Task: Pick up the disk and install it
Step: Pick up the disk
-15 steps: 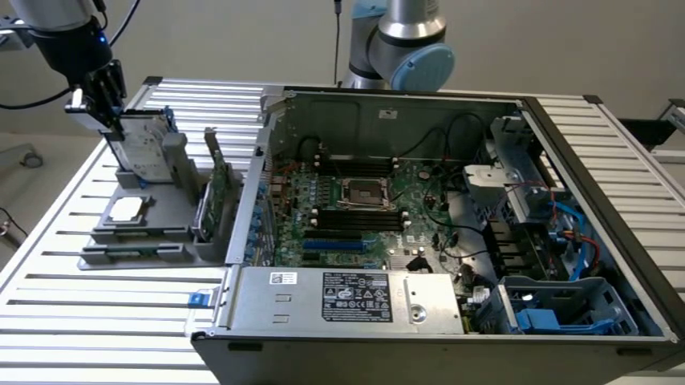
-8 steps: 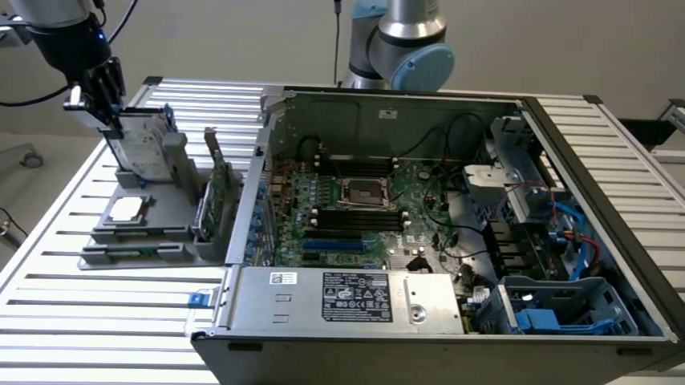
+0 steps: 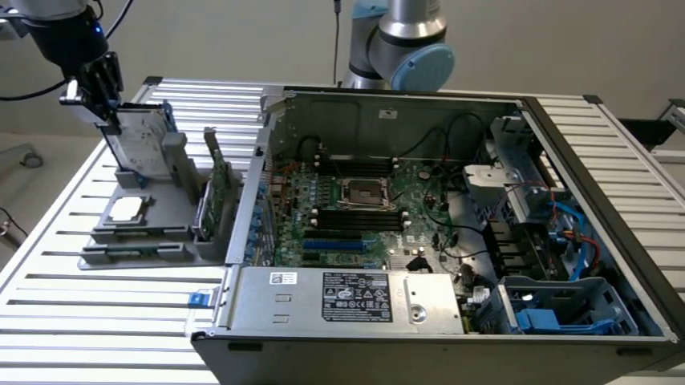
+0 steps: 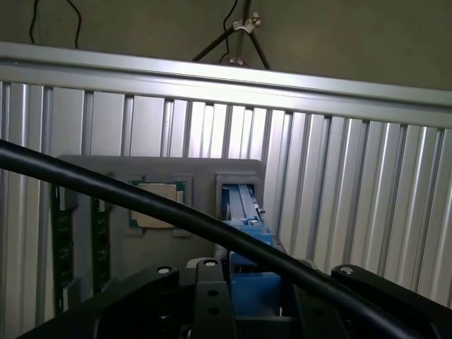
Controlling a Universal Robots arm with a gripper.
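My claw (image 3: 108, 119) is clamped on the top edge of the disk (image 3: 147, 144), its blue carrier sitting between my fingers (image 4: 206, 286). The disk stands upright at its slot in the grey holder (image 3: 139, 241) on the desk (image 3: 96, 321), at the exterior view's left, beside the open computer case (image 3: 428, 200).

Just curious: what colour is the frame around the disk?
Blue frame, clearest in the wrist view.
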